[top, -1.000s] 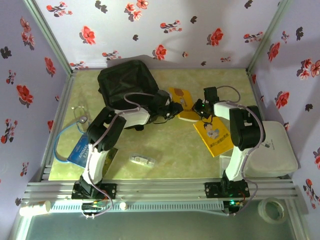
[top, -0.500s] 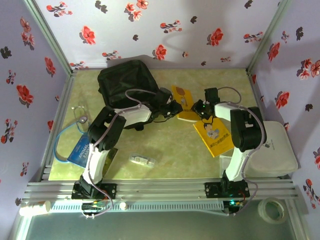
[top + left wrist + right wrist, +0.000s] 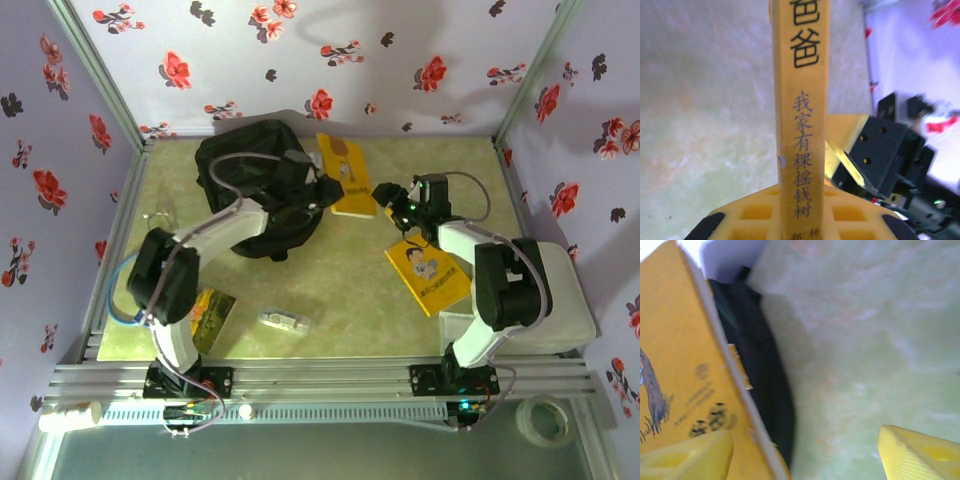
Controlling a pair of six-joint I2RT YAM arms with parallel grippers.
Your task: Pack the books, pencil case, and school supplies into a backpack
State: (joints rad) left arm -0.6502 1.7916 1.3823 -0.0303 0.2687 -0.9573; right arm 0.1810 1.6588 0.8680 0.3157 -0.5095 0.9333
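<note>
Black backpack (image 3: 245, 175) slumped far-left; yellow book (image 3: 343, 172) tilted beside it; second yellow book (image 3: 428, 275) flat right; pencil case (image 3: 285, 320) near the counter's (image 3: 350, 295) front edge.

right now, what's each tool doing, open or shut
left tool: shut on the yellow book
right tool: open, nothing held
</note>
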